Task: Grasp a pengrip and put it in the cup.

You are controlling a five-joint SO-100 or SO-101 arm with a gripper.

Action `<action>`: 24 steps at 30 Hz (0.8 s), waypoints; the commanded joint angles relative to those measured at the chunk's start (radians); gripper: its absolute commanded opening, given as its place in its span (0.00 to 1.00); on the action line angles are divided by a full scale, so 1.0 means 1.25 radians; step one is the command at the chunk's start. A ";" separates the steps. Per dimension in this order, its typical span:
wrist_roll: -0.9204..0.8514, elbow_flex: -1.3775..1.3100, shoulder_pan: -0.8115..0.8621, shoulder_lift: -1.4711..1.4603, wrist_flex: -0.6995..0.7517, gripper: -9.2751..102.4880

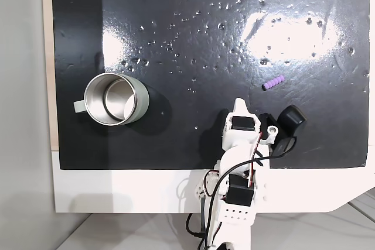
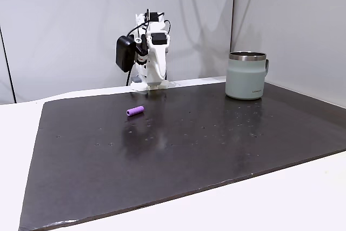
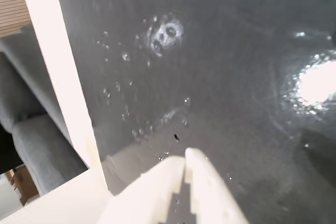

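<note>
Black matting (image 1: 176,39) covered the table, with the cup (image 1: 114,99) as my landmark: the pengrip (image 1: 273,82) lay well apart from it, untouched. Folded near the mat's edge, the gripper (image 3: 185,157) looked clenched and empty, so grasping and dropping both remained.

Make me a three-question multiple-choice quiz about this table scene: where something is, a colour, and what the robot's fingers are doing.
1. Where does the pengrip lie?
A. inside the cup
B. on the black mat
C. between the fingers

2. What colour is the pengrip?
A. light purple
B. red
C. green

3. How are the fingers?
A. closed together, empty
B. spread wide
C. clamped on the cup

Answers:
1 B: the pengrip lies on the black mat, apart from the cup.
2 A: it looks light purple in both fixed views.
3 A: the wrist view shows the fingers together, nothing between.
</note>
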 commanded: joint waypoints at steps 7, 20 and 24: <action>-0.010 -0.302 0.114 -0.466 -0.044 0.08; -0.101 -0.453 0.204 -0.757 -0.069 0.08; -0.144 -0.493 0.227 -0.822 -0.069 0.08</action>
